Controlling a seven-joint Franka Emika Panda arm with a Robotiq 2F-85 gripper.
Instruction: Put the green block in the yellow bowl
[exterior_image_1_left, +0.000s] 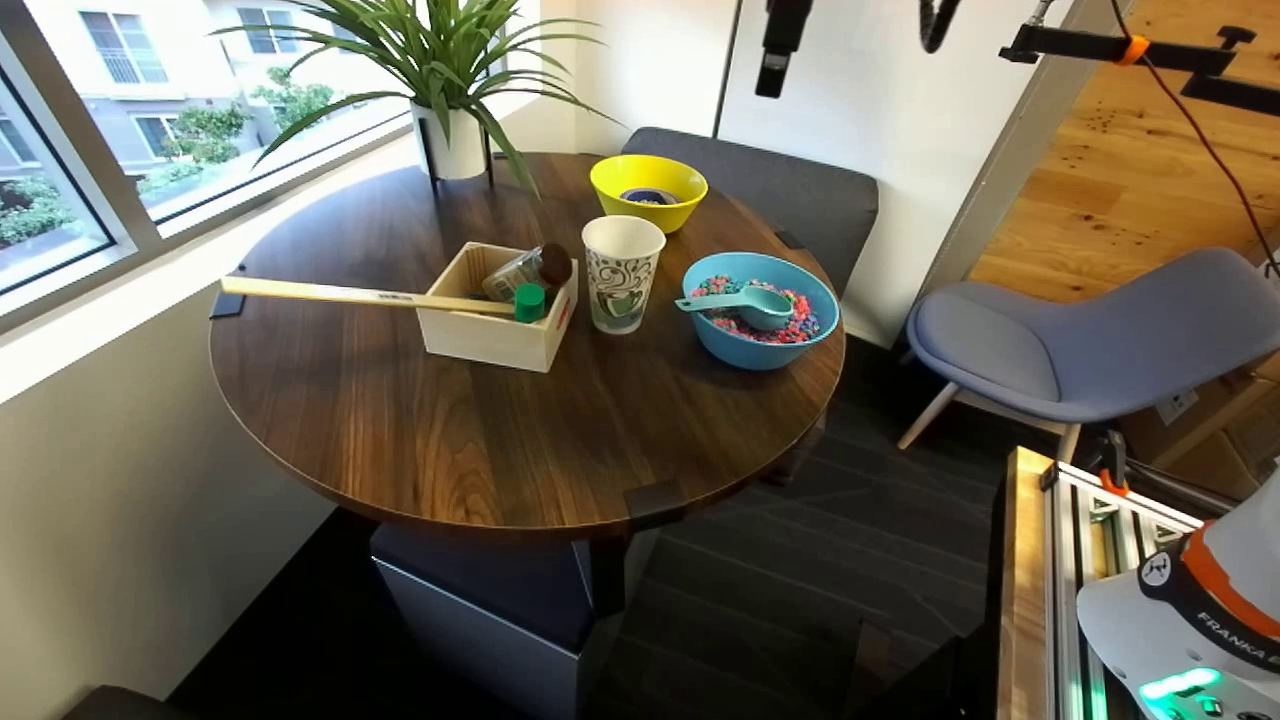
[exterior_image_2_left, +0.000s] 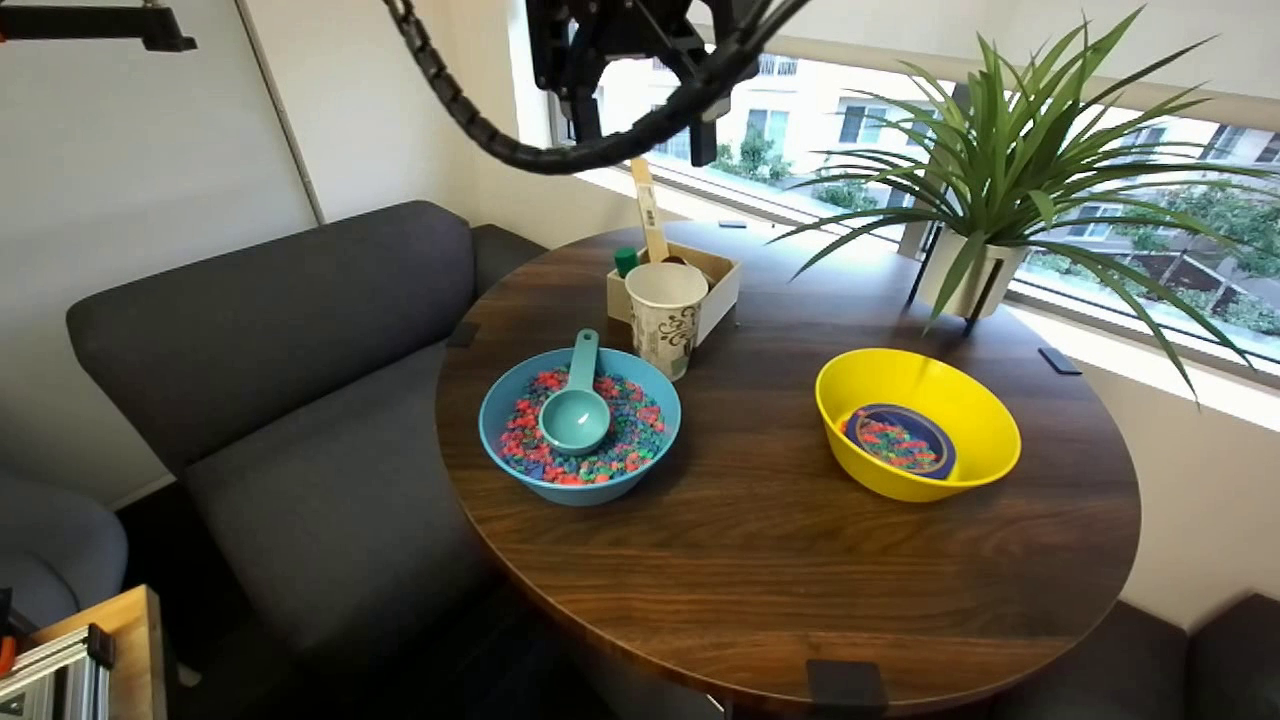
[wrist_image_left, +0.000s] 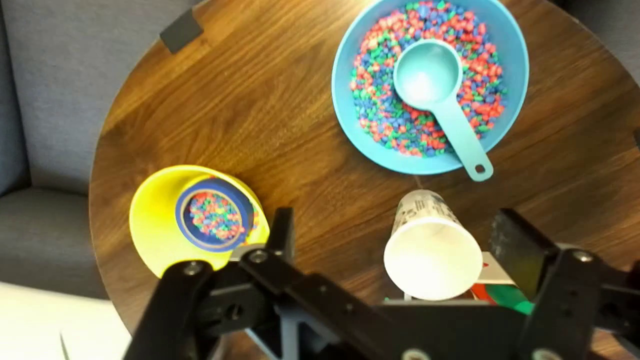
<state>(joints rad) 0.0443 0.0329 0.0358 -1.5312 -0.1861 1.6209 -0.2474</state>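
The round yellow bowl (exterior_image_1_left: 677, 212) stands on the table and shows in both exterior views (exterior_image_2_left: 975, 410) and in the wrist view (wrist_image_left: 152, 225). It holds a blue ring-shaped dish with coloured pellets. I cannot make out the green block for certain in any view. My gripper (exterior_image_2_left: 645, 135) hangs high above the table, open and empty. In the wrist view the gripper (wrist_image_left: 398, 230) has its fingers wide apart, with the white paper cup (wrist_image_left: 432, 260) well below between them. The cup's inside is washed out by glare.
A blue bowl (exterior_image_2_left: 495, 440) of pellets holds a teal scoop (exterior_image_2_left: 575, 415). A wooden box (exterior_image_1_left: 485, 340) beside the paper cup holds a jar, something green (exterior_image_1_left: 529, 302) and a long stick (exterior_image_1_left: 370, 296) over its rim. A potted plant (exterior_image_2_left: 965, 275) stands by the window.
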